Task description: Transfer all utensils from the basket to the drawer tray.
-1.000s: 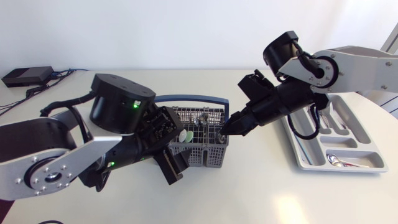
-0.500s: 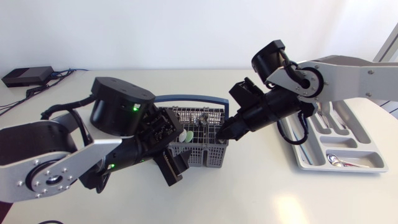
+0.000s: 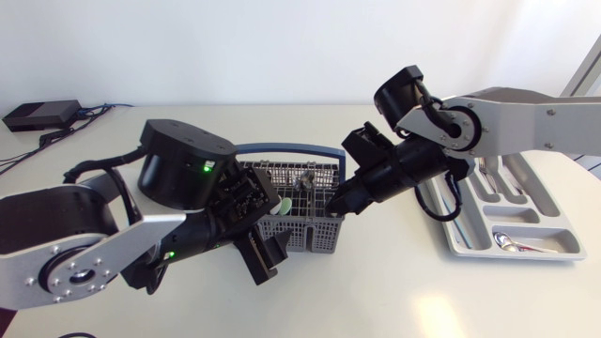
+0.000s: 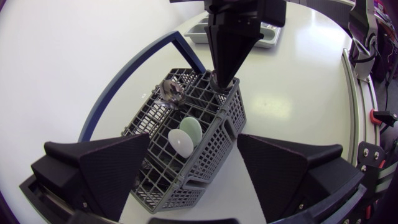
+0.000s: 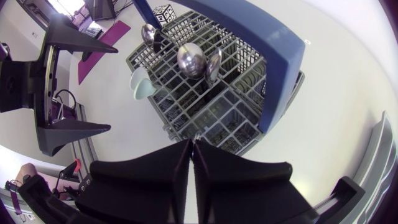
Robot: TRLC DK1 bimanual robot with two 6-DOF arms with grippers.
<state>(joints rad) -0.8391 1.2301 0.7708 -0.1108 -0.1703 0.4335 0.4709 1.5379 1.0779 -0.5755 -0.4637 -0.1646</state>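
The grey mesh basket [image 3: 299, 223] with a blue handle stands mid-table. It holds metal spoons [image 5: 189, 59], a metal utensil [image 4: 171, 92] and pale green and white plastic spoons [image 4: 185, 135]. My right gripper [image 3: 340, 200] dips into the basket's compartment nearest the tray. It is shut on the head of a metal spoon, most of which is hidden. My left gripper [image 4: 199, 186] is open, one finger on each side of the basket's near end. The grey drawer tray [image 3: 470, 246] lies at the right with a spoon [image 3: 512, 242] in it.
A black box [image 3: 38, 115] with cables sits at the table's far left corner. My left arm's big black joint [image 3: 183, 161] rises close beside the basket's left end. White table surface lies bare in front of the basket and tray.
My right arm has shifted left and lower toward the basket, and its fingers have closed inside the end compartment. The left arm and basket stay where they were.
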